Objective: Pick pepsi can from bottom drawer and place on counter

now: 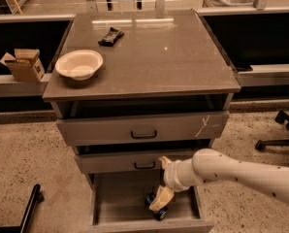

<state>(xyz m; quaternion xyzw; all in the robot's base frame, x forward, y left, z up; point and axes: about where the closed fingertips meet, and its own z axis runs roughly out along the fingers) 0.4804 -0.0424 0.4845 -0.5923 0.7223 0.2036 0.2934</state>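
The bottom drawer (110,205) is pulled open at the foot of the cabinet. The pepsi can (156,208) lies on its side on the drawer floor, right of the middle, dark blue and partly hidden. My gripper (161,199) hangs from the white arm that comes in from the right; it is open above the can, not yet touching it. The counter (154,57) is the glossy grey-brown top of the cabinet above.
A cream bowl (79,64) sits at the counter's left edge and a black snack wrapper (110,36) lies near its back. Two drawers with black handles (144,134) are above the open one. A cardboard box (24,64) stands on the left ledge. A chair base (280,130) stands at right.
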